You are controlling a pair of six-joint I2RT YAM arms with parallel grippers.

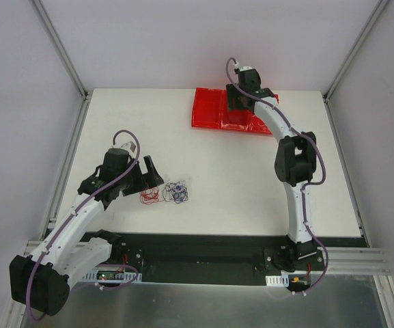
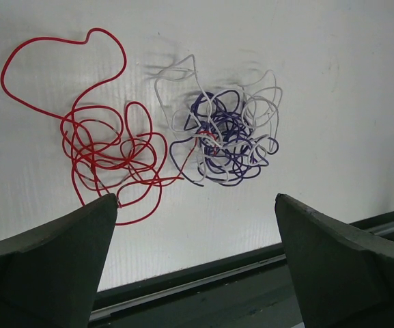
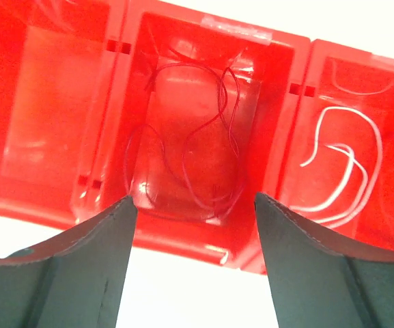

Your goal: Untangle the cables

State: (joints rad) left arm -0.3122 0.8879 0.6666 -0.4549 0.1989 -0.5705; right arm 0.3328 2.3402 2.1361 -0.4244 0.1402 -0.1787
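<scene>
Left fingers (image 2: 46, 266) are spread wide and grasp nothing. I have them hanging over the near left part of the bench (image 1: 217, 178), just beside the loose wires. Ahead of them in the wrist view lies the red cable (image 2: 108, 150), a loose curly heap. One thin end of it reaches right into the clump (image 2: 224, 140), where white and purple cables are knotted together. At the far edge, right of middle, the right fingers (image 3: 60, 273) are released too, parted over the red tray (image 3: 203, 249) with nothing between them. The tray's middle compartment holds a thin dark strand (image 3: 185, 152). The compartment to the right of it in that wrist view holds white strands (image 3: 352, 167).
</scene>
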